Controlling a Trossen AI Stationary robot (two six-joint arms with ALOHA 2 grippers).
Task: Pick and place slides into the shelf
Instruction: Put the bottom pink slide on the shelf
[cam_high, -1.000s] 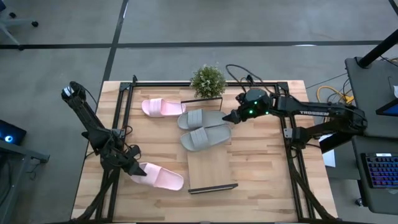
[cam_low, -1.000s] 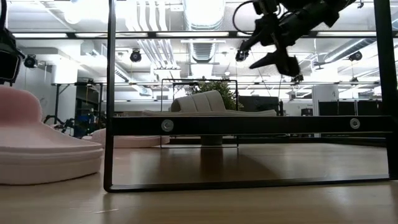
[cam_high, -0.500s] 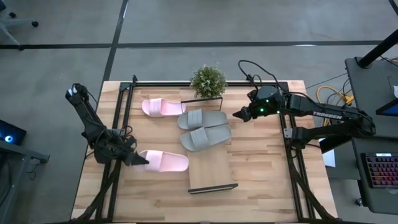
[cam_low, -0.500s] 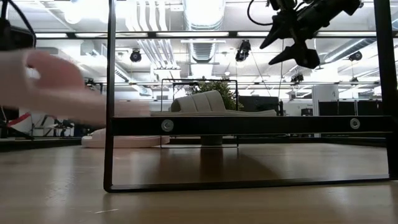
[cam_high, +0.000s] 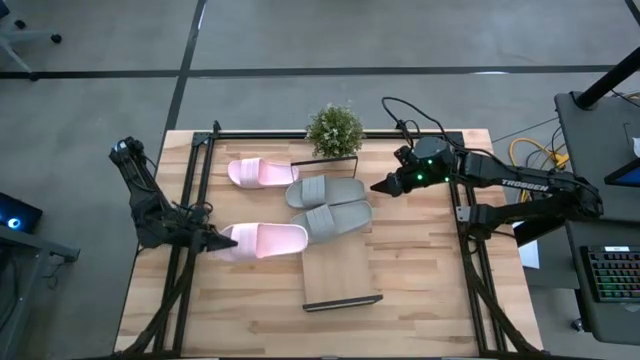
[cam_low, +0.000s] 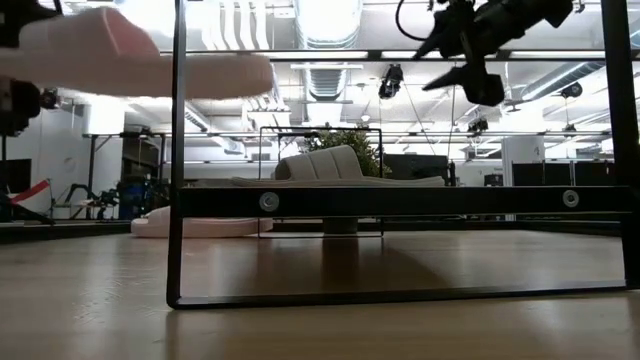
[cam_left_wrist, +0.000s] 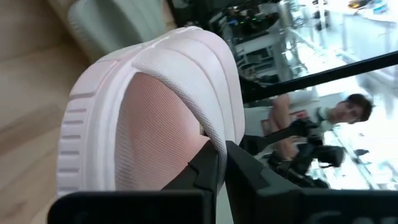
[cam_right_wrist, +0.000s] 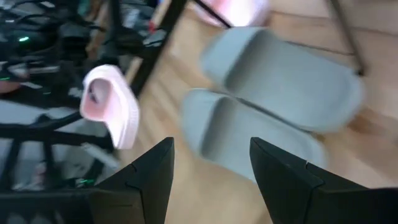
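Pink slide (cam_high: 268, 240) is pinched in the left gripper (cam_high: 222, 240), beside two grey slides (cam_high: 330, 219) on the shelf (cam_high: 342, 278). Right gripper (cam_high: 383, 184) hangs spread near a potted plant (cam_high: 334, 130).

Two slides (cam_high: 328, 205) lie side by side on the shelf (cam_high: 340, 272), a third slide (cam_high: 258, 173) lies left of them by the plant (cam_high: 334, 130), and the fourth slide (cam_high: 268, 240) sits nearer the left gripper (cam_high: 214, 239)
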